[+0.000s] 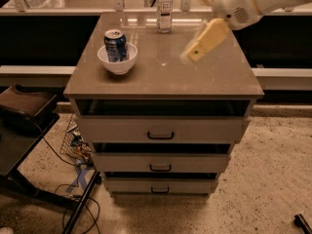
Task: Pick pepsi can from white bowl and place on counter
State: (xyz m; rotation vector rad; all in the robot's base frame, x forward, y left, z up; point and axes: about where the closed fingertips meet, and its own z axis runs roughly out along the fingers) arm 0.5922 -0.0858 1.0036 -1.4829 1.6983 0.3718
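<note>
The pepsi can (116, 45), blue with a silver top, stands upright inside the white bowl (117, 62) on the left part of the counter (161, 79). My gripper (191, 56) is at the end of the cream arm that reaches in from the upper right. It hangs over the right-centre of the counter, well to the right of the bowl and apart from the can.
A clear plastic bottle (165, 8) with a white label stands at the back centre of the counter. The cabinet has drawers with black handles (161, 136). A dark stand (22, 112) and cables (78, 157) lie on the floor at the left.
</note>
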